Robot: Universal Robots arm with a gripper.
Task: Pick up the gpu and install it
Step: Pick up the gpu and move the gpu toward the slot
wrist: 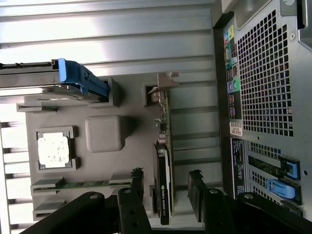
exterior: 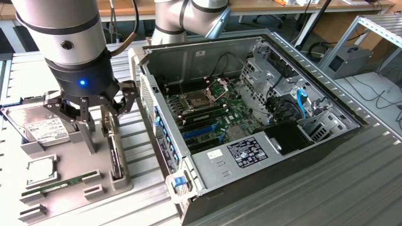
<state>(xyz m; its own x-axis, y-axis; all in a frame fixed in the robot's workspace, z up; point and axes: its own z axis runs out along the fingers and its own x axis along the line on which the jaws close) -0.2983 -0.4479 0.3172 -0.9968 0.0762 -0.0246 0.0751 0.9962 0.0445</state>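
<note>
Presently: gripper (wrist: 166, 173) spread wide, holding nothing; one finger on each side of gpu (wrist: 164, 151), gap showing both sides. Gpu upright on edge in slot of grey fixture tray (wrist: 131, 146), just beside open computer case (exterior: 188, 56). In exterior view, gpu partly hidden behind gripper. Cooler label too small to read. Same tray: hard drive (exterior: 44, 127), CPU (wrist: 53, 149), RAM stick (wrist: 83, 184).
</note>
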